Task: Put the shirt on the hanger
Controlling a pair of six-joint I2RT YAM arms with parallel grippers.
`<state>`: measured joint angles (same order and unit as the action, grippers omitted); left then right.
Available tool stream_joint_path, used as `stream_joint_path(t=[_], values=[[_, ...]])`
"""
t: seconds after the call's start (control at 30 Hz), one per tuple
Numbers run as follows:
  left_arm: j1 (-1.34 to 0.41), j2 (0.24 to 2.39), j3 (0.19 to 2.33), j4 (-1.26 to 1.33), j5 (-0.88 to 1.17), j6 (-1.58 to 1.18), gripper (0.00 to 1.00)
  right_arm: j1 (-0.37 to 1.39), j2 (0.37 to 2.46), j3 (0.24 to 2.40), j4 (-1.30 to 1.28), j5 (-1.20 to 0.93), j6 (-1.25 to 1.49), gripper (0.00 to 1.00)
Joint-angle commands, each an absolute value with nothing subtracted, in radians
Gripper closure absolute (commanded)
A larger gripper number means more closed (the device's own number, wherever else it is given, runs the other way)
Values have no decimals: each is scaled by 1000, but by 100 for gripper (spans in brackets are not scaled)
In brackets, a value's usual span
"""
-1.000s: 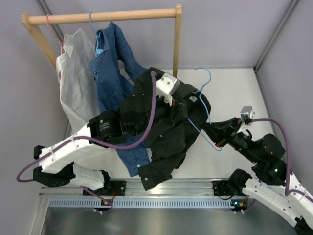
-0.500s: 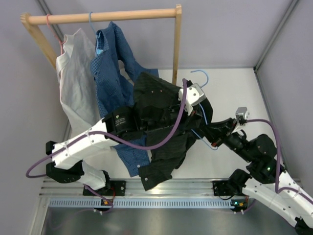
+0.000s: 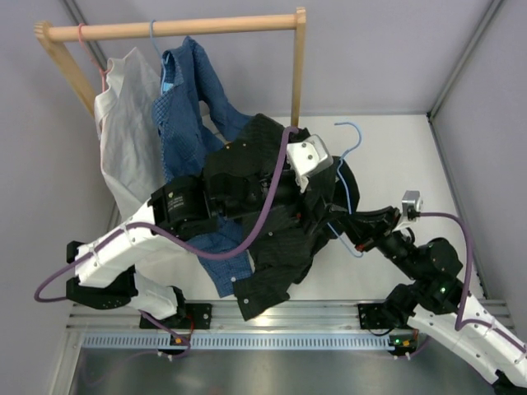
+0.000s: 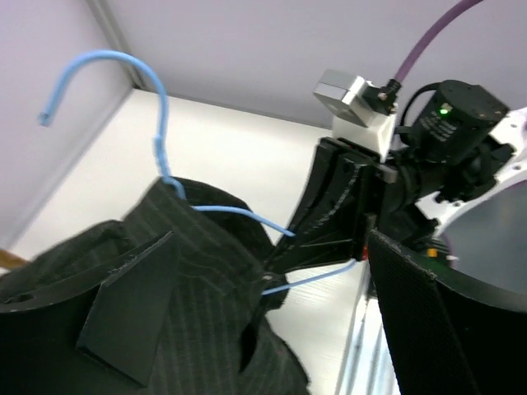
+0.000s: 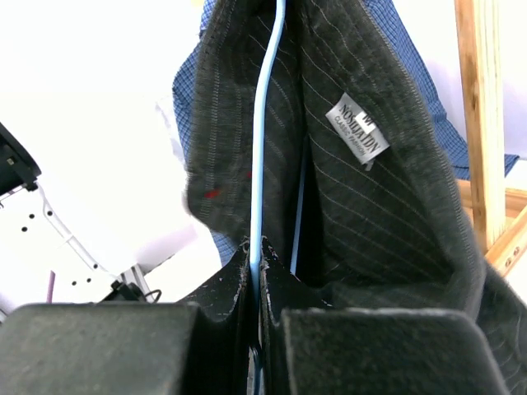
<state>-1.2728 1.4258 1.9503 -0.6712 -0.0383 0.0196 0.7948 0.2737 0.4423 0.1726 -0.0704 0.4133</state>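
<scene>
Top external: the shirt (image 3: 280, 243) is seen bunched over the hanger (image 3: 349, 136), raised above the table (image 3: 403, 156) just in front of the wooden rack (image 3: 173, 29). The hanger's hook is exposed past the fabric on the far right side, and 1 lower wire corner is exposed below it. The left gripper (image 3: 323, 183) is positioned over the top of the shirt; its fingers are seen against the black fabric here. The right gripper (image 3: 352, 233) is set on the exposed wire from the right. 2 other garments, a blue patterned shirt (image 3: 185, 107) and a pale grey shirt (image 3: 123, 140), are hung on the rack.

Left wrist: the left fingers (image 4: 123, 317) are spread wide and nothing is clamped between them. 1 pad is shown on or just above the black fabric; contact cannot be told. The hanger's neck is seen rising out of the shirt, with the right gripper pinched on the wire beside it.

Right wrist: the right jaws are closed tight on the light-blue wire, which is run up inside the shirt. A white label (image 5: 360, 132) is sewn in beside the wire
</scene>
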Motion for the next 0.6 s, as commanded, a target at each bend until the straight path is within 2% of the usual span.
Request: stream_joint_path(t=[0.0,0.1,0.2,0.23,0.3,0.53,0.57], values=[[-1276,1393,1997,-673,-124,176,2,796,232,448,339,-63,428,100],[-1243,1400,1994,-649,-178,300,2,796,209,443,319,-81,422,100],[-1051,1445,2028,-661,105,311,6,796,186,440,282,-110,410,100],[-966,1456,2039,-667,255,313,6,796,180,440,270,-121,403,100],[-918,1476,2039,-675,359,359,2,796,170,443,227,-153,393,100],[-862,1580,2160,-837,721,405,2,798,166,465,164,-253,353,100],[-851,1582,2155,-851,824,416,3,796,163,469,161,-267,348,100]])
